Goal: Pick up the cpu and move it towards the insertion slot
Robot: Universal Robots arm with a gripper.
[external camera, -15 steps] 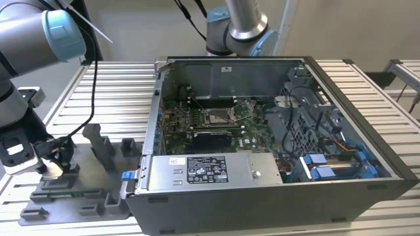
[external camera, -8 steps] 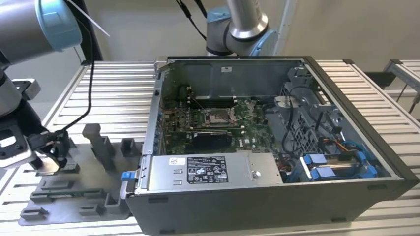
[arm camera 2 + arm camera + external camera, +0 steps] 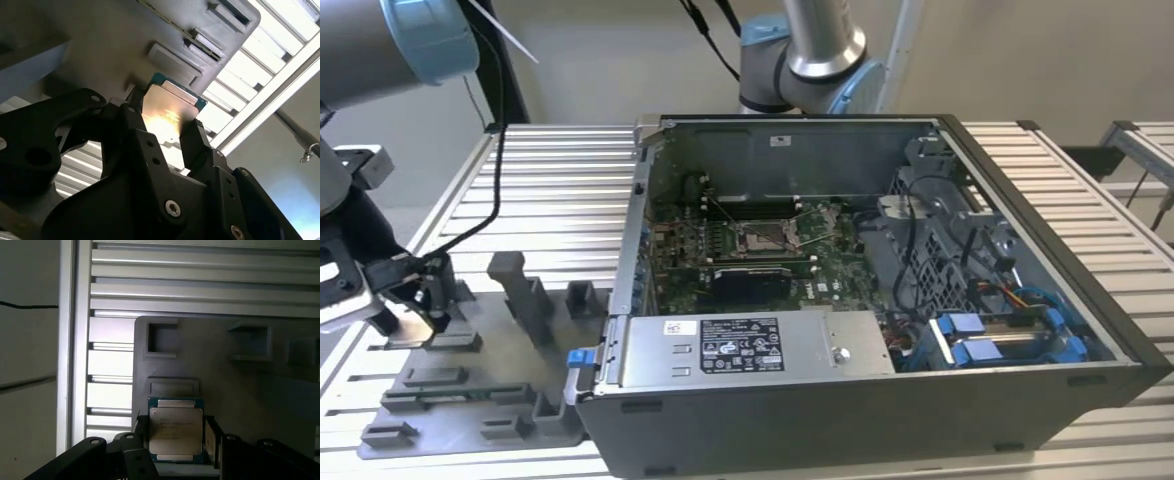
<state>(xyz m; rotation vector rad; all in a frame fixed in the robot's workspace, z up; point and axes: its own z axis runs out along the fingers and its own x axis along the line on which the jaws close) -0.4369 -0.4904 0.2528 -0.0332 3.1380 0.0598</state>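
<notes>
The cpu [image 3: 176,430], a thin square chip with a pale silver face and a green rim, sits between my gripper's [image 3: 175,436] two black fingers [image 3: 141,431], which press on its opposite edges. In the second wrist view the same cpu [image 3: 170,112] glints between the fingers [image 3: 195,137] of the gripper [image 3: 162,127], just off the grey tray [image 3: 150,30]. In the exterior view the gripper [image 3: 411,312] hangs low over the tray's [image 3: 494,385] end at the exterior view's left. The insertion slot [image 3: 765,237], a silver frame on the green motherboard, lies inside the open computer case [image 3: 1041,300], well to the right of the gripper.
Upright blocks [image 3: 520,285] stand on the grey tray between the gripper and the case wall. A labelled silver power-supply box [image 3: 740,345] fills the case's near side, with a black rectangular recess [image 3: 750,283] just behind it. A second arm's base [image 3: 801,50] stands behind the case. Ribbed aluminium table [image 3: 560,180] surrounds everything.
</notes>
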